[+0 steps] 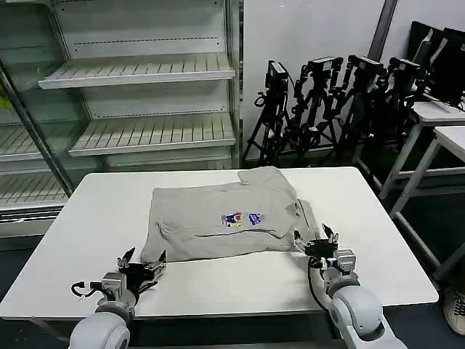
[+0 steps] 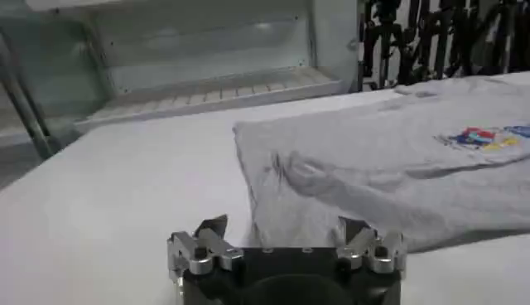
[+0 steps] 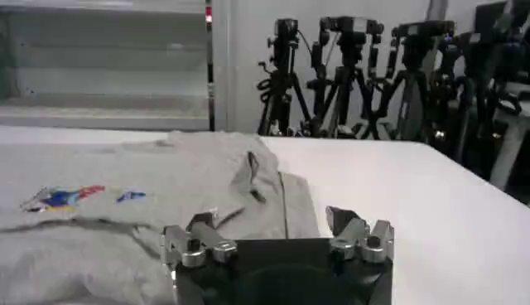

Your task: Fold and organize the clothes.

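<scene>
My left tool (image 1: 142, 263) sits low over the white tabletop (image 1: 94, 218) at the near left corner of the grey T-shirt (image 1: 218, 218), its fingers spread apart and holding nothing, the hem just ahead of them. The T-shirt lies partly folded in the middle of the tabletop, its small coloured print (image 1: 242, 218) facing up. My right tool (image 1: 315, 241) rests at the shirt's near right corner, fingers likewise apart, at the fabric's edge.

The T-shirt (image 1: 225, 218) is light grey. Its small chest print (image 1: 242, 218) mixes blue, red and yellow. The surface (image 1: 102, 218) is white.
</scene>
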Controlling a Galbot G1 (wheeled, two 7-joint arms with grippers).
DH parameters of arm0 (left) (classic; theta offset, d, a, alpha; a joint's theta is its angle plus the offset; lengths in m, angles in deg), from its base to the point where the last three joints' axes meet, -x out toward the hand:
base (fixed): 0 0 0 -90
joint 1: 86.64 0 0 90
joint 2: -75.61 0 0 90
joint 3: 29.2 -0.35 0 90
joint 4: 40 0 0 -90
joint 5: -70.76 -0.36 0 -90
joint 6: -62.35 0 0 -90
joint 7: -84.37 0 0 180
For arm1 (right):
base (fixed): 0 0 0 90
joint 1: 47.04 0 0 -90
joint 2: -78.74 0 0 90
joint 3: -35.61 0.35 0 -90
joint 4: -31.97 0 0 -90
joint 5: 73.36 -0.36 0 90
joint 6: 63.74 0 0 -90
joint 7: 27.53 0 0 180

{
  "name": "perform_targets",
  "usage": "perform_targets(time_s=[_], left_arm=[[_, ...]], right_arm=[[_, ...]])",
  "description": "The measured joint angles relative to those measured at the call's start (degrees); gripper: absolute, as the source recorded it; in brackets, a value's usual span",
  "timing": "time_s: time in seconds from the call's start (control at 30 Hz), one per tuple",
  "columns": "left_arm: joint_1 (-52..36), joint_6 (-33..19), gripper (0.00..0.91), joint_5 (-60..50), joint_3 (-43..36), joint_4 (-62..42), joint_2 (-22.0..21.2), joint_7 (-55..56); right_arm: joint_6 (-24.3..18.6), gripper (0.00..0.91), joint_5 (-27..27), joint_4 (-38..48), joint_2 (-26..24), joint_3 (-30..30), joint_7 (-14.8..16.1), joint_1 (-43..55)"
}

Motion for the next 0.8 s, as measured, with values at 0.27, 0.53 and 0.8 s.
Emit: perform_targets(time_s=[0.27, 0.53, 0.8], left_arm=[[0.02, -0.74, 0.02, 0.71, 0.07, -0.85, -0.06, 0.04], [-0.08, -0.98, 0.01, 2.13, 0.32, -1.41, -0.27, -0.08], [1.29, -1.08, 0.02, 2.85, 1.06, -0.36, -0.74, -0.15]], right_arm=[[0.87, 0.0, -2.19, 1.05, -0.18, -0.01, 0.14, -0.77], [0.82, 0.0, -3.05, 1.11, -0.25, -0.48, 0.13, -1.15], [0.72, 0.0, -3.46, -0.45, -0.74, 0.12, 0.15, -2.83]])
